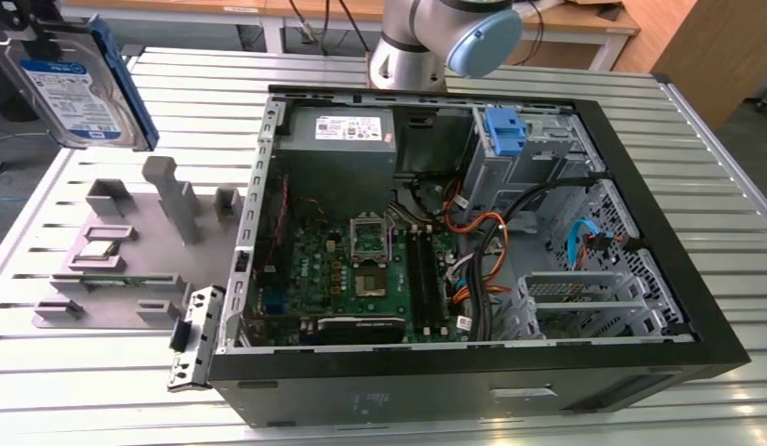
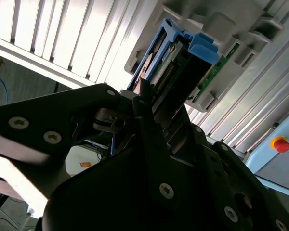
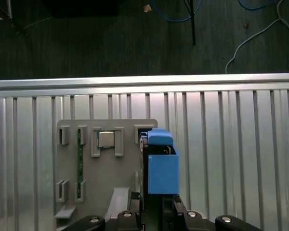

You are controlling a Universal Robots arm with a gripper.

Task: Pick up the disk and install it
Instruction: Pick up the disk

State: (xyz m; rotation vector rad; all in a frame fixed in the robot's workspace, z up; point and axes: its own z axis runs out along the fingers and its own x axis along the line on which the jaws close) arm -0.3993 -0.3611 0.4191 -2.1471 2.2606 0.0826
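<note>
holding aloft the flat silver-metal disk (image 1: 75,88) in its blue plastic carrier, with the black tool (image 3: 153,211) clamped on one end. hanging over the grey plastic fixture tray (image 1: 111,269) on the ribbed metal counter (image 1: 718,139), apart from the open black computer case (image 1: 482,381) at the exterior view's right.

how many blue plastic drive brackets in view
2. Blue plastic carrier framing the silver metal hard drive in the gripper, exterior view's left; blue plastic bracket on the grey metal drive cage. Others may be hidden.
</note>
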